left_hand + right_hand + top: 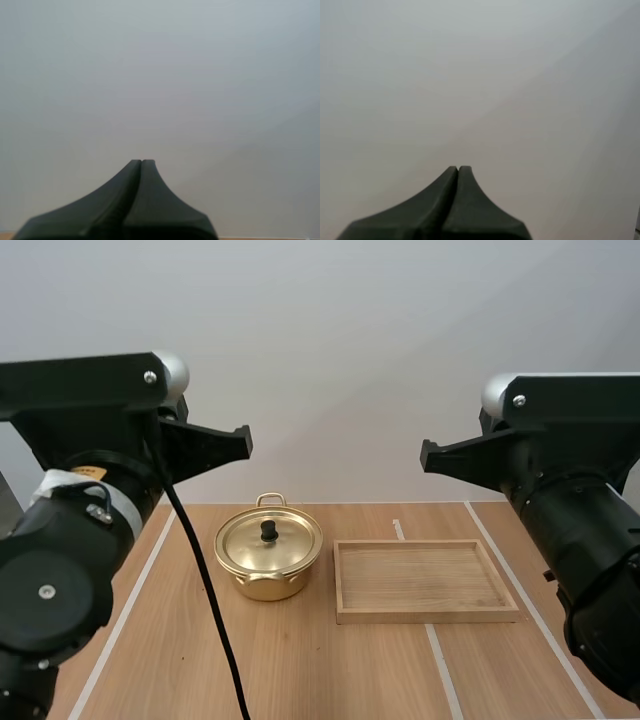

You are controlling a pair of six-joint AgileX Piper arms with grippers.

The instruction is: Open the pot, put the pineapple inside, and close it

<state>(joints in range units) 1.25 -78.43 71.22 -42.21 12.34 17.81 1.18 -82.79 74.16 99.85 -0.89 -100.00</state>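
So nothing's been touched yet as far as I can judge: the gold pot (268,565) sits just left of centre in the high view, lid (272,542) on, with the little black knob (268,530) sticking up in the middle. A wooden tray (420,578) lies just beside it to the right, both on the table (330,670). The left arm (70,540) fills the left edge of the frame and the right arm (580,530) the right edge, both raised well clear of the pot. The left gripper (141,162) has its fingers pressed together into one dark wedge, gripping nothing and aimed at blank wall. The right gripper (458,169) is the same, closed on nothing. The step in hand is getting the lid off, and I'd say the knob is the only sane grab point. The left arm looks like the closer one. Spread the fingers first, come straight down over the knob so it sits between the pads, then pinch low on the stem so it can't slip. Lift vertically, no sideways drag, or the light pot could slide along. Park the lid on bare table, away from the tray.
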